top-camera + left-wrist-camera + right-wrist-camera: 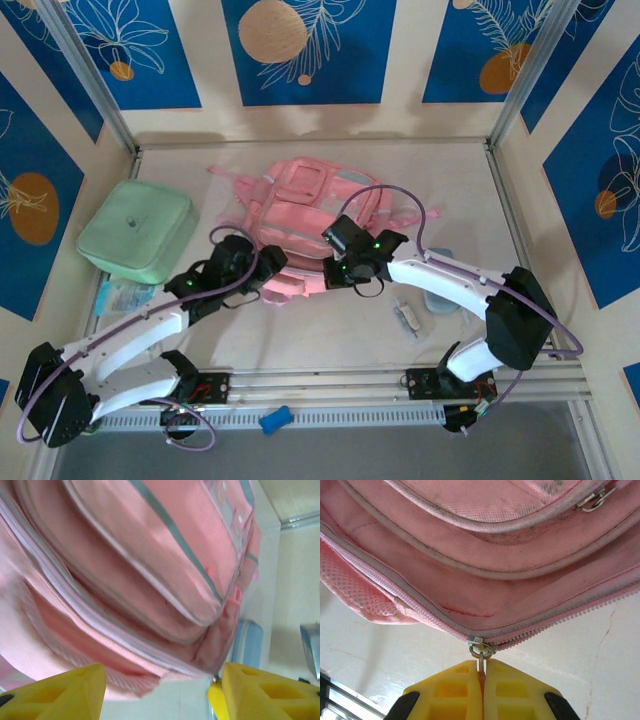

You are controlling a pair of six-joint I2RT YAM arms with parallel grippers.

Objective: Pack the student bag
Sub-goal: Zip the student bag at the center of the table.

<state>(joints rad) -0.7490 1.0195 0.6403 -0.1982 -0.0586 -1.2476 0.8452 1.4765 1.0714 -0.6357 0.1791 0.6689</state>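
Right gripper: clamped on the zip pull at the bag's near edge, likely to draw the pocket open for packing.
Left gripper: jaws spread, empty, just off the bag's 7 o'clock corner, perhaps to brace it.
Student bag: flat on the table, at 12 o'clock from both grippers.
Mint case: apart, at its 9 o'clock.
Hidden: pocket interior; blue object at 4 o'clock, part-covered by the arm.

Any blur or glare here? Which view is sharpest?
Top external: even light, faint shadows, no glare. Left wrist: bag too close to the lens, soft, smeared at left. Right wrist: sharpest, zip pull and fabric weave crisp.
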